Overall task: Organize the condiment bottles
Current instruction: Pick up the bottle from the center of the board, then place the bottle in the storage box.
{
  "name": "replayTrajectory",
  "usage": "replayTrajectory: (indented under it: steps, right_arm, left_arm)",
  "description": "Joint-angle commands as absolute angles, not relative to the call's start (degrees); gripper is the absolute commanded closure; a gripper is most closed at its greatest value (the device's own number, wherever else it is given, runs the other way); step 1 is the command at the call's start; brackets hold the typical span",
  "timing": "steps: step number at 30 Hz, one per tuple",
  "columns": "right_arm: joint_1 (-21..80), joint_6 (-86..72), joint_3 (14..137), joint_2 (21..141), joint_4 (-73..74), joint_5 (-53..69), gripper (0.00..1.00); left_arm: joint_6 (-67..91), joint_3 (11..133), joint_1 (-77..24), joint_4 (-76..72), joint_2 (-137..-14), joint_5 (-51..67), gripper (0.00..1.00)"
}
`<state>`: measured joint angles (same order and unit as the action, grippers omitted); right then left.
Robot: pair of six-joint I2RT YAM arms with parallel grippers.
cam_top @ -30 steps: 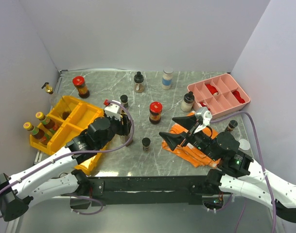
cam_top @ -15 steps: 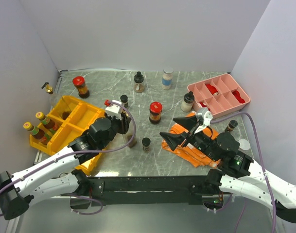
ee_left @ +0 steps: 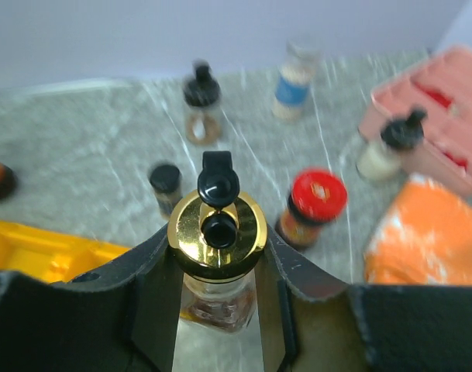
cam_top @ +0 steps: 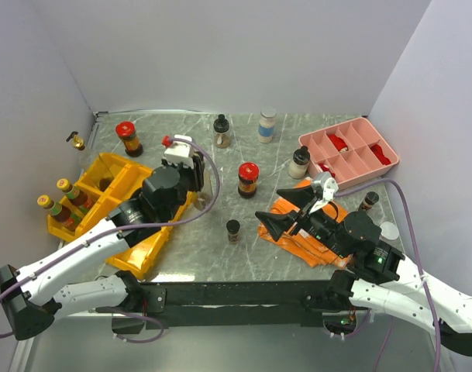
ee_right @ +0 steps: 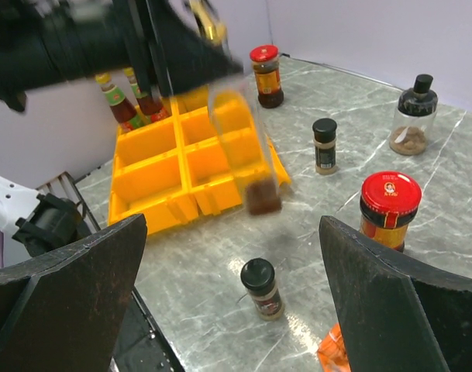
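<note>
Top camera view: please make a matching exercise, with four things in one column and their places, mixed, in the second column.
1. gold-spout bottle
2. white-capped jar
3. orange cloth
4. yellow-capped bottles

A. in the yellow bin
B. below the open right gripper
C. held in the left gripper
D. at the back, near the pink tray

Pairs: 1-C, 2-D, 3-B, 4-A

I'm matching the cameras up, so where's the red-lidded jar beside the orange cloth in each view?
Top external: the red-lidded jar stands mid-table, left of the orange cloth.
Left wrist: it is right of the gripped gold-topped bottle.
Right wrist: it is at the right, about mid-height.
Shared landmark: the black-topped jar behind it, in all three.
</note>
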<state>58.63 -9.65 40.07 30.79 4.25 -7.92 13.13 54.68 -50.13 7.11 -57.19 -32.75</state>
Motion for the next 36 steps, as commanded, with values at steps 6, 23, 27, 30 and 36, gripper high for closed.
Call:
replayTrajectory:
  steps: [6,23,27,30,36]
  right_arm:
    - [58.9,-10.5,42.9,29.4,5.4,-8.2,0.00]
    - [59.0,-11.5,43.3,29.2,5.5,-4.5,0.00]
    - [58.9,-12.1,42.6,28.7,4.5,-3.4,0.00]
    - [58.8,-12.0,42.4,28.4,4.4,-2.7,0.00]
    - [58.9,-11.9,41.6,28.2,4.3,-2.7,0.00]
  left_arm:
    - [-1.8,67.7,-47.6,-7.4,-62.4,-46.3,0.99]
    - [0.8,75.6,-16.3,-11.8,-74.8,-38.2,0.99]
    - [1.8,75.7,-11.8,-12.5,-76.4,-35.9,0.99]
    - [1.6,73.8,-9.1,-16.2,-76.4,-31.5,0.99]
    - [1.1,74.1,-5.0,-18.2,-78.7,-28.7,0.99]
